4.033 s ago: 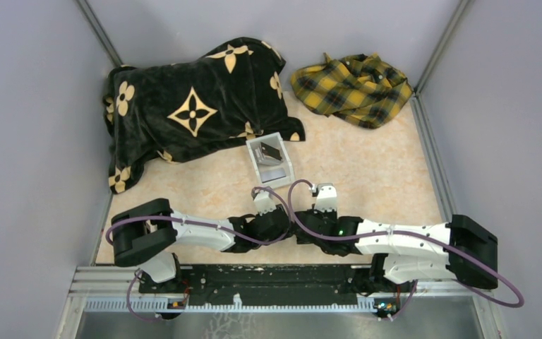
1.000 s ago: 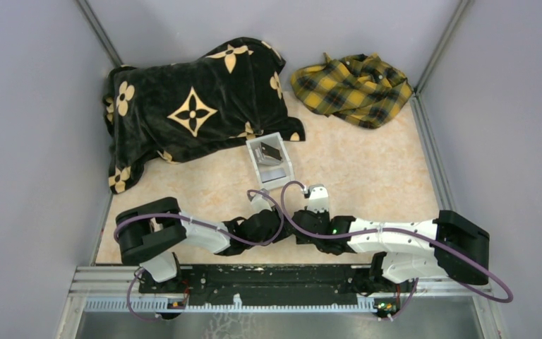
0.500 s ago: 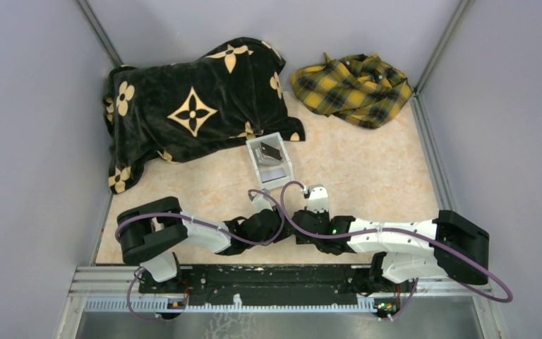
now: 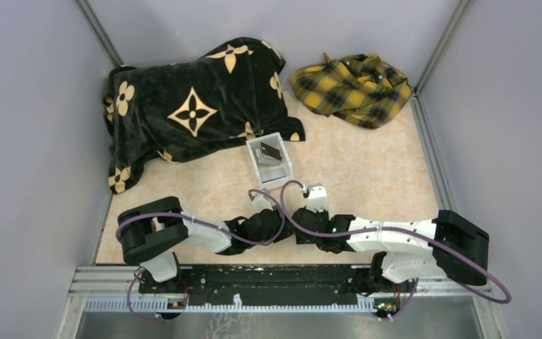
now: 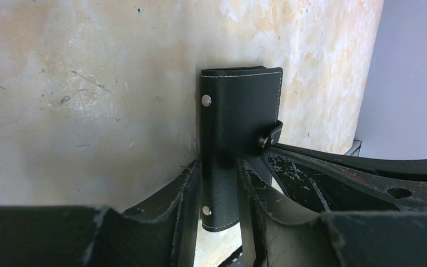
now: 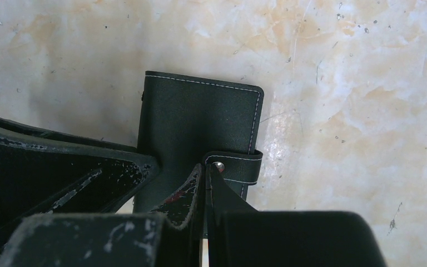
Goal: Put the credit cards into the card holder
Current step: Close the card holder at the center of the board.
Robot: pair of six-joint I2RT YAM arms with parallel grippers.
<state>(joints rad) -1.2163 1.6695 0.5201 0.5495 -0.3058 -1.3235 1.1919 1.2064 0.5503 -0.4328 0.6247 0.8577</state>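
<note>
Middle of the counter (image 4: 367,176) near edge: left gripper (image 5: 218,173) pinches the card holder (image 5: 239,105) steady; right gripper (image 6: 205,175) nips its strap clasp (image 6: 243,168), apparently to unfasten it.

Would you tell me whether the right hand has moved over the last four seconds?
Yes. In the top view the right hand has shifted slightly left, narrowing its sideways gap to the clear box, which has stayed put.

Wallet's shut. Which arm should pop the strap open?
Right. Its pincer pinches the strap at the snap, while the left pincer clamps the wallet by its spine edge, steadying it.
</note>
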